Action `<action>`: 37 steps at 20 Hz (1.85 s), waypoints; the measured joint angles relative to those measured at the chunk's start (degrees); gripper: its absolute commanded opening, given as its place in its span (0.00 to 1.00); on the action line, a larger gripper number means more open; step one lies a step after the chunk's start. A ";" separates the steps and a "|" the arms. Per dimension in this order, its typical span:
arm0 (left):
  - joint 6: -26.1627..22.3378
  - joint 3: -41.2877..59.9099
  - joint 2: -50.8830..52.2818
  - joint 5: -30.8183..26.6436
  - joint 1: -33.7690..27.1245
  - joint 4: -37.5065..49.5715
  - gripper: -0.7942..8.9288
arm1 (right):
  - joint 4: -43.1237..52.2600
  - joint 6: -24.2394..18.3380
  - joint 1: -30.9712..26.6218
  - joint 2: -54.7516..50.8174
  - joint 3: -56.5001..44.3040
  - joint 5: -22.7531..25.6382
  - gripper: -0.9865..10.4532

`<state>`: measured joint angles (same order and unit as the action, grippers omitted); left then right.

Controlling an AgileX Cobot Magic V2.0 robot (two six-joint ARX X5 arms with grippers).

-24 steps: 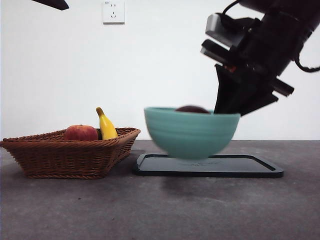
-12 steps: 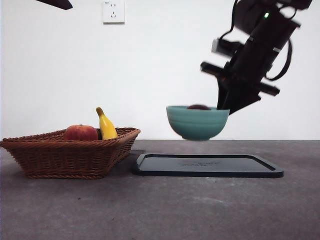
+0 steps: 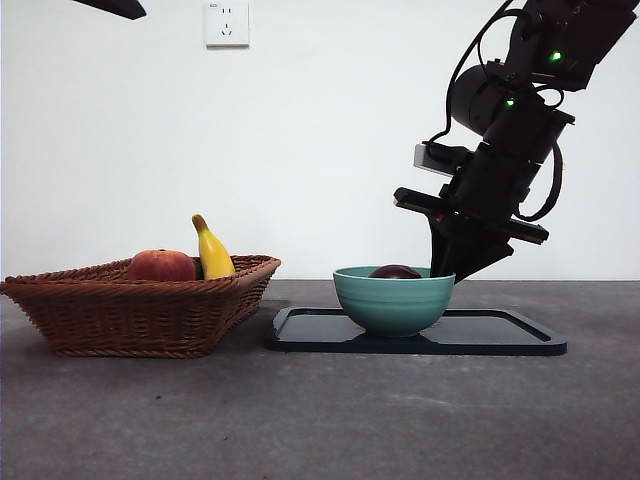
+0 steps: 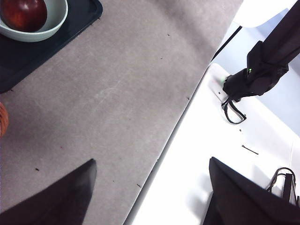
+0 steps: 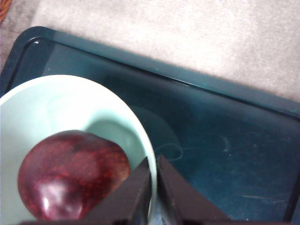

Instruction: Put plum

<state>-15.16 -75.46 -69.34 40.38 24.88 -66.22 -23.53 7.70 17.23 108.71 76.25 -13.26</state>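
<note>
Your right gripper (image 5: 153,187) is pinched tight on the rim of the bowl (image 3: 391,298) on the tray (image 3: 500,335), with the plum (image 5: 72,173) inside, so pulling away while pinched could tip it.

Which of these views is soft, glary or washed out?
Front view: sharp, evenly lit, the arm dark against the white wall. Right wrist view: soft close up, the bowl bleached pale, sheen on the plum. Left wrist view: the white surface beside the table blown out.

low front view, wrist views above, all share bowl (image 3: 391,300)
</note>
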 measured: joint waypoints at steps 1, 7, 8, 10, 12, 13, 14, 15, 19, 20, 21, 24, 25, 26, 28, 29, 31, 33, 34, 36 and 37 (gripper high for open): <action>0.00 0.00 0.00 0.00 0.00 0.02 0.47 | -0.02 0.00 0.00 0.00 0.00 -0.02 0.20; 0.00 0.00 0.00 0.00 0.00 0.24 0.47 | -1.53 0.07 -0.07 -0.98 0.11 0.46 0.28; 0.00 0.00 0.00 0.00 0.00 0.28 0.47 | -1.57 0.07 -0.26 -2.51 0.11 1.25 0.28; 0.00 0.00 0.00 0.00 0.00 0.76 0.47 | -2.29 0.07 -0.70 -8.31 0.11 1.29 0.28; 0.00 0.00 0.00 0.00 0.00 1.18 0.47 | -4.22 0.02 -0.85 -15.10 0.17 1.27 0.28; 0.00 0.00 0.00 0.00 0.00 1.25 0.47 | -5.95 -0.07 -0.83 -18.45 0.22 1.25 0.28; 0.00 0.00 0.00 0.00 0.00 1.29 0.47 | -7.72 -0.24 -0.79 -21.86 0.22 0.98 0.28; 0.00 0.00 0.00 0.00 0.00 1.29 0.47 | -9.44 -0.42 -0.79 -25.46 0.22 -0.07 0.28; 0.00 0.00 0.00 0.00 0.00 1.49 0.47 | -18.32 -2.45 -0.79 -37.00 0.48 -1.64 0.28; 0.00 0.00 0.00 0.00 0.00 1.77 0.47 | -21.40 -2.91 -0.79 -39.23 0.48 -1.73 0.28; 0.02 0.00 0.00 0.00 0.00 1.95 0.47 | -23.98 -3.06 -0.79 -40.92 0.46 -2.23 0.28; 0.02 0.00 0.00 0.00 0.00 2.84 0.47 | -25.09 -3.41 -0.74 -47.54 -3.26 -6.56 0.28; 0.02 0.00 0.00 0.00 0.00 2.84 0.47 | -25.20 -3.43 -0.74 -49.81 -5.25 -6.67 0.28; 0.02 0.00 0.00 0.00 0.00 2.84 0.47 | -25.22 -3.43 -0.74 -52.52 -7.89 -6.84 0.28; 0.02 0.00 0.00 0.02 0.00 2.84 0.47 | -25.20 -3.45 -0.74 -57.37 -13.62 -9.60 0.28; 0.02 0.00 0.00 0.00 0.00 2.84 0.47 | -25.31 -3.67 -0.74 -59.43 -16.31 -11.45 0.28; 0.02 0.00 0.00 0.00 0.00 2.86 0.47 | -25.51 -4.35 -0.74 -63.95 -21.51 -15.56 0.28; 0.02 0.00 0.00 0.00 0.00 3.17 0.47 | -25.59 -4.50 -0.74 -68.13 -25.49 -16.68 0.28; 0.02 0.00 0.00 0.00 0.00 3.50 0.47 | -26.14 -4.50 -0.74 -69.85 -27.10 -16.74 0.28; 0.02 0.00 0.00 0.02 0.00 3.85 0.47 | -26.91 -4.50 -0.74 -71.97 -29.00 -16.70 0.28; 0.02 0.00 0.00 0.00 0.00 3.87 0.47 | -27.06 -4.50 -0.74 -72.54 -29.09 -16.70 0.28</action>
<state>-15.14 -75.46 -69.34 40.38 24.88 -62.35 -50.59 3.20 16.49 36.16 47.16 -29.95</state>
